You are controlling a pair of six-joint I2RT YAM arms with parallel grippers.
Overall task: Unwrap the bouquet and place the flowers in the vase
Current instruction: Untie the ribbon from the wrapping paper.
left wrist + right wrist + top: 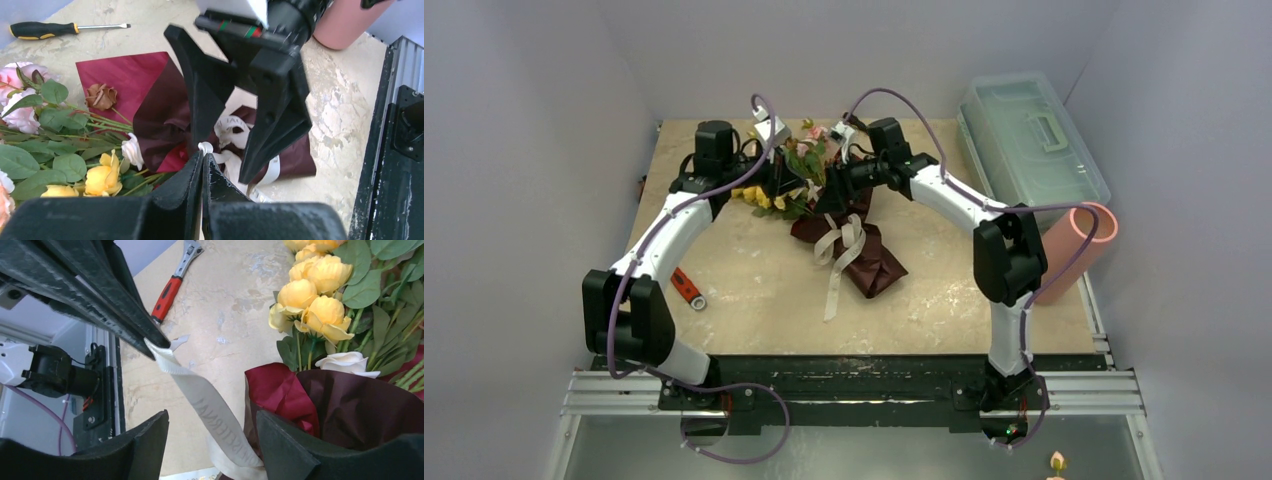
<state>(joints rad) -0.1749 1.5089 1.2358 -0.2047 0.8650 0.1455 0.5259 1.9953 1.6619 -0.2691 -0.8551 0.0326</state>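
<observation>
Found the bouquet (844, 225) lying near the middle of the tabletop (744, 260), flowers (799, 165) pointing to the far left corner and paper end (879, 270) to the near right. Found the left gripper (202, 152) pinched tight on the end of the cream ribbon (200, 395). Found the right gripper (212, 415) spread wide, gripping nothing, ribbon running between its fingers. Saw the vase (1079, 245) at the right edge, nearer the right arm. Guessed a pull along the ribbon, away from the bouquet.

Bouquet (849, 235) lying on the tabletop between my hands, dark red paper (125, 75) spread partly flat, cream ribbon (200, 400) end pinched in my left hand (203, 155), pink and yellow flowers (315, 295) beside my left hand, salmon-pink vase (1079, 250) standing well right of it.
</observation>
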